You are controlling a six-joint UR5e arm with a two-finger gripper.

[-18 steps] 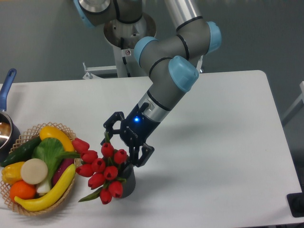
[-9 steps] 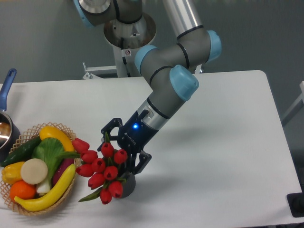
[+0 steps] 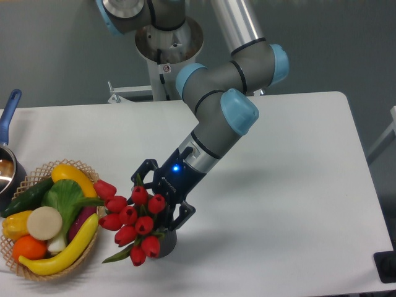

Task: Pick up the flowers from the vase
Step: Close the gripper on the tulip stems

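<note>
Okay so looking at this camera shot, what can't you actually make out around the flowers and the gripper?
- Gripper fingers: the flowers cover their tips, so whether they have closed on the stems cannot be told.
- Vase: the buds hide its mouth and left side; only a dark right-hand sliver shows.
- Stems: hidden behind the buds and inside the vase.
- Pot: cut off by the left edge.

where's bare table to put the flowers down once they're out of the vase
Widest bare patch: the right half of the table, between the arm and the right edge. A smaller strip runs along the back edge, behind the wicker basket. The front left is crowded: basket, flowers, vase and end effector sit packed together.
</note>
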